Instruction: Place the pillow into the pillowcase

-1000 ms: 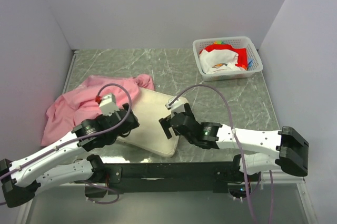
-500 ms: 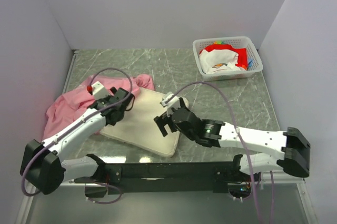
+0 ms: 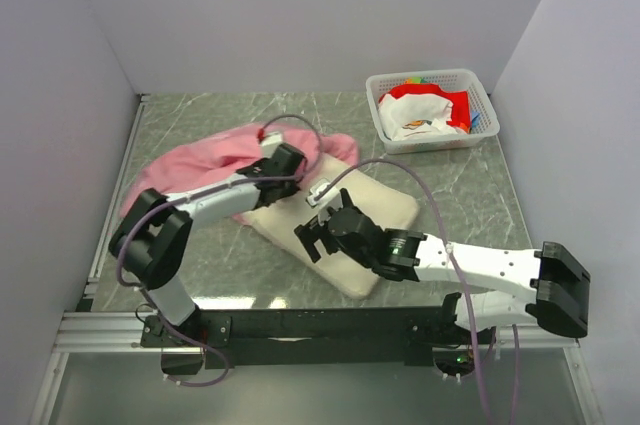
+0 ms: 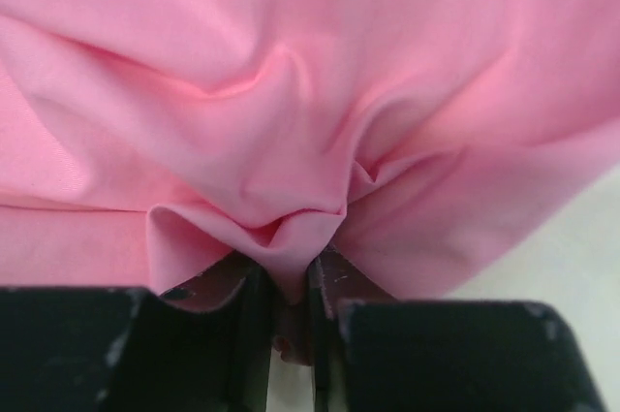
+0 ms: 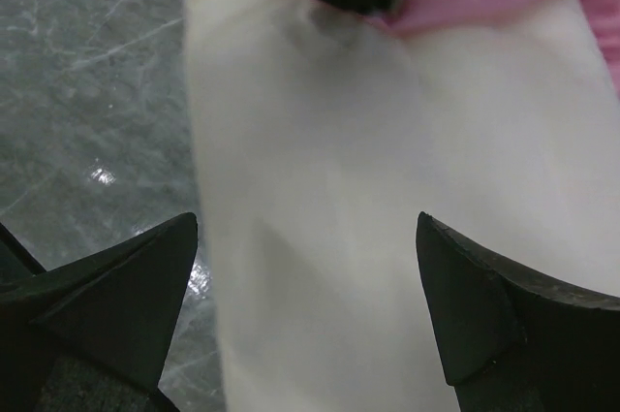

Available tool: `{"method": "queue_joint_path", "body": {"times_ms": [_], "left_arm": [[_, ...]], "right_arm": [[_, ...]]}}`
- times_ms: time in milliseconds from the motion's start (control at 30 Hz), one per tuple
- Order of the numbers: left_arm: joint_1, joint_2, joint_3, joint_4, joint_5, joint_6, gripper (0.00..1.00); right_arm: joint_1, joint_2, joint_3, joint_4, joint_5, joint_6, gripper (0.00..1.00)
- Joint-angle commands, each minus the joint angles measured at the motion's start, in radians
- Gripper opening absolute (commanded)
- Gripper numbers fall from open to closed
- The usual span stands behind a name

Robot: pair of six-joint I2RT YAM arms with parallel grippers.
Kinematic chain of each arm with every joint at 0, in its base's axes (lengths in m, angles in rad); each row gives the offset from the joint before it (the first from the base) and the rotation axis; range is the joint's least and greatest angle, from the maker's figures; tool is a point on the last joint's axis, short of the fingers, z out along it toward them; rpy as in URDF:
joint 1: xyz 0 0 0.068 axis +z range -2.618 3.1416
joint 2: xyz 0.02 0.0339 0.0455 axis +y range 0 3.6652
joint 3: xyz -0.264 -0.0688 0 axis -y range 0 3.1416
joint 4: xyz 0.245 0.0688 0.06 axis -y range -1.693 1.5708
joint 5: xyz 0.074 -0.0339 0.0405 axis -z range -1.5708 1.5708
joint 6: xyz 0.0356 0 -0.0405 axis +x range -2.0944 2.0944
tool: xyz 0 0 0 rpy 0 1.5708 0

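- Pink thin cloth of pillowcase (image 3: 200,170) heaped left of and behind left gripper (image 3: 284,167), one fold drawn over far edge of pillow (image 3: 380,210).
- Left gripper: clamped on a pinched fold of pillowcase, cloth bunched just ahead of fingertips; one layer or two, cannot tell.
- Right gripper (image 3: 318,235): jaws wide apart, holding nothing, hovering over pillow; pillow straight ahead and below, its far end right under left gripper's pinch.
- Pillow only partly inside the case, flat on table (image 3: 200,265); mouth of case not visible.
- White basket (image 3: 425,76) off to far right of right gripper, well apart, not involved.
- Risks, as judged:
  - could lose the thin fold from the pinch if pulled hard
  - could drape cloth over pillow instead of around it with both layers pinched
  - could shove pillow toward near table edge with a push from right gripper and no hold
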Motion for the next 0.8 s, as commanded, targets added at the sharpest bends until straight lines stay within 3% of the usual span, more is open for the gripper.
{"method": "queue_joint_path", "body": {"times_ms": [0, 233, 533, 667, 733, 767], "left_arm": [[-0.156, 0.098, 0.078, 0.049, 0.298, -0.061, 0.19], [-0.147, -0.024, 0.133, -0.054, 0.243, -0.079, 0.28], [-0.084, -0.175, 0.201, -0.145, 0.283, -0.006, 0.49], [-0.069, -0.259, 0.181, -0.165, 0.276, 0.001, 0.61], [-0.066, -0.337, 0.161, -0.175, 0.260, -0.006, 0.72], [-0.066, -0.366, 0.132, -0.188, 0.237, -0.007, 0.80]], "right_arm": [[-0.005, -0.037, -0.017, 0.027, 0.016, 0.005, 1.00], [-0.010, 0.130, 0.045, 0.019, 0.073, -0.043, 1.00], [-0.007, 0.382, 0.143, -0.021, 0.111, -0.060, 1.00], [-0.008, 0.512, 0.238, -0.107, 0.202, -0.031, 0.99], [-0.016, 0.525, 0.244, -0.116, 0.213, -0.021, 0.87], [-0.022, 0.517, 0.249, -0.120, 0.199, -0.015, 0.75]]}}
